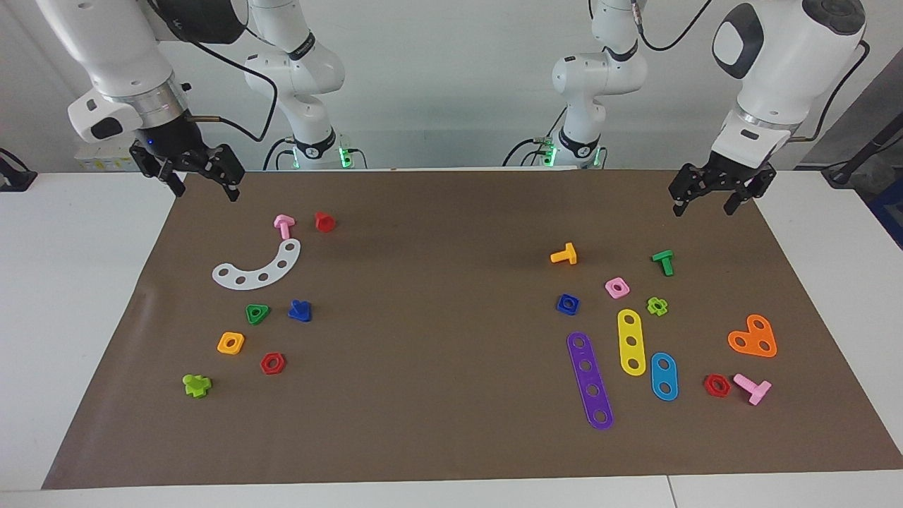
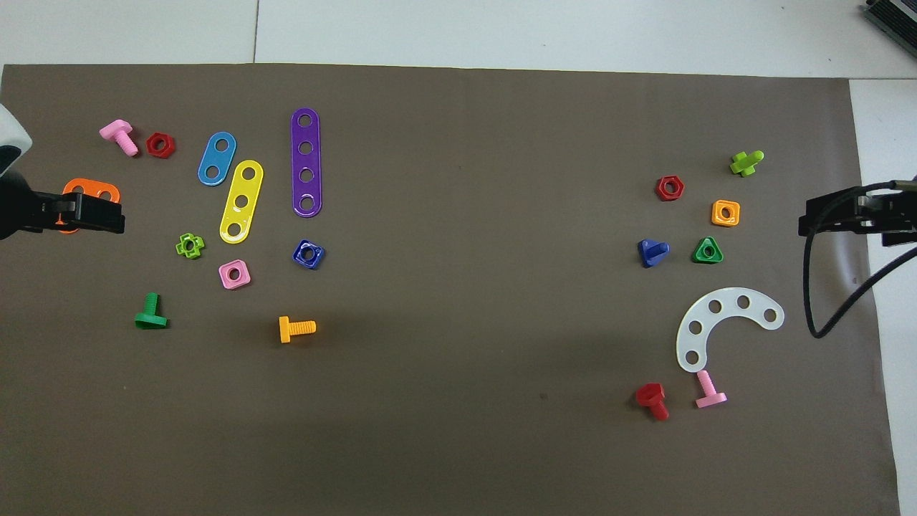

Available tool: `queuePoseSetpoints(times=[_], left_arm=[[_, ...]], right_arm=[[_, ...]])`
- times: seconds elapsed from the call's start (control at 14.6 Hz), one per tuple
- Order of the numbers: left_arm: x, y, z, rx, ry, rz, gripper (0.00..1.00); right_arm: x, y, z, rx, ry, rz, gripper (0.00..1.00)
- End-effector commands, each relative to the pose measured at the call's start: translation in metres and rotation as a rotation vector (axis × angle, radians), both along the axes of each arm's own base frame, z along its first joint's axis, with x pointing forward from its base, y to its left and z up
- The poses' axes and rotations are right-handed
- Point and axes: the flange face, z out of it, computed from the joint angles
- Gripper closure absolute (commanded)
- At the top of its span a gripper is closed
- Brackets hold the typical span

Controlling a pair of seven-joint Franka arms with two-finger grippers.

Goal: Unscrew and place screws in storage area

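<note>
The dark-blue screw (image 1: pixel 300 310) with its triangular head lies loose on the brown mat, beside a green triangular nut (image 1: pixel 257 314). It also shows in the overhead view (image 2: pixel 652 252). The storage area (image 1: pixel 211 310) is the stretch of mat at the right arm's end, around the white curved strip (image 1: pixel 257 268). My right gripper (image 1: pixel 205 195) is open and empty, raised over the mat's short edge at that end. My left gripper (image 1: pixel 703 210) is open and empty, raised at the left arm's end of the mat; from overhead it (image 2: pixel 107 215) covers part of the orange heart plate (image 1: pixel 753 337).
At the left arm's end lie purple (image 1: pixel 590 379), yellow (image 1: pixel 631 341) and blue (image 1: pixel 664 376) strips, a blue square nut (image 1: pixel 567 304), and orange (image 1: pixel 564 255), green (image 1: pixel 663 262) and pink (image 1: pixel 752 387) screws. Around the white strip lie a red screw (image 1: pixel 324 221), a pink screw (image 1: pixel 283 226) and several nuts.
</note>
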Motion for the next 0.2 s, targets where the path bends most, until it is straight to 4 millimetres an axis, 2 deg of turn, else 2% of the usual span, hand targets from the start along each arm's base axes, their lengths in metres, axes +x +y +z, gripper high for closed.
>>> queuePoseSetpoints(times=[0.0,0.14], left_arm=[[-0.0081,0.0103,0.0014,0.013,0.0,0.011,0.0],[-0.0083,0.0103,0.0013,0.013,0.002,0.011,0.0]], right_arm=[[-0.005,0.0006,0.0035,-0.015,-0.01,0.018,0.0],[-0.0053,0.0015,0.0025,-0.015,-0.005,0.019,0.0]])
